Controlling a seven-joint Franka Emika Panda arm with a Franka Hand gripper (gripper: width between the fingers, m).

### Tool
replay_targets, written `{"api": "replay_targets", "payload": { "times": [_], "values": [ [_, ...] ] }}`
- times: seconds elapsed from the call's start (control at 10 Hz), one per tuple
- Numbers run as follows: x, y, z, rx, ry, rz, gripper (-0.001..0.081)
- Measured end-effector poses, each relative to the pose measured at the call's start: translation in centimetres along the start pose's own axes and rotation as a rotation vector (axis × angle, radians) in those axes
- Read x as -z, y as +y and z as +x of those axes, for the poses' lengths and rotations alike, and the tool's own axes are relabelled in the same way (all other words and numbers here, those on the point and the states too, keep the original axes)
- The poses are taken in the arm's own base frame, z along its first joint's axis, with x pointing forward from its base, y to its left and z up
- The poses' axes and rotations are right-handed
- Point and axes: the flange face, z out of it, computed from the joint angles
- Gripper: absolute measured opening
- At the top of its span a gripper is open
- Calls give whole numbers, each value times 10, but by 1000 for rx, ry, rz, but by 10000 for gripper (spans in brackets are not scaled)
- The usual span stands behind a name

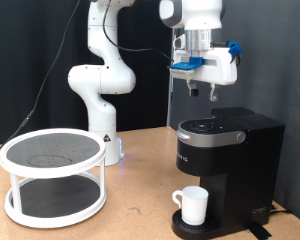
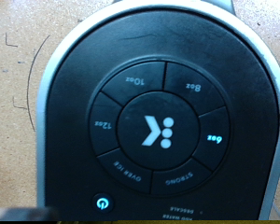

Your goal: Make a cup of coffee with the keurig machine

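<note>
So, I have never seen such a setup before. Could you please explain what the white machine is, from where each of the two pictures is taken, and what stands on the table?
The white machine is a jointed white robot arm ending in a two-finger gripper. The exterior view comes from a camera standing off the arm. There the gripper hangs above the black boxy keurig coffee machine and holds nothing. A plain white ceramic cup with a side handle stands on the machine's round base, under the spout. At the exterior view's left stands a white round two-level rack with dark mesh shelves, all on a brown wooden table. The wrist view comes from a camera on the hand, looking straight down at the machine's closed lid with its ring of size buttons. The gripper itself shows there only as a dark blur at the bottom left.
</note>
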Motion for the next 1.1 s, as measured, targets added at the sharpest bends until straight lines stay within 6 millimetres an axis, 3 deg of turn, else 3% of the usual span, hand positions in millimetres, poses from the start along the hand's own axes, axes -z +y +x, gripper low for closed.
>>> {"api": "replay_targets", "payload": {
  "times": [0.1,0.3,0.4,0.5,1.1],
  "values": [
    [-4,0,1,0,4,-6,483],
    [-13,-3,2,-2,21,-17,163],
    [-19,-5,2,-2,31,-24,163],
    [-26,-7,2,-4,43,-31,33],
    [-54,-17,1,-7,56,-63,0]
  ]
}}
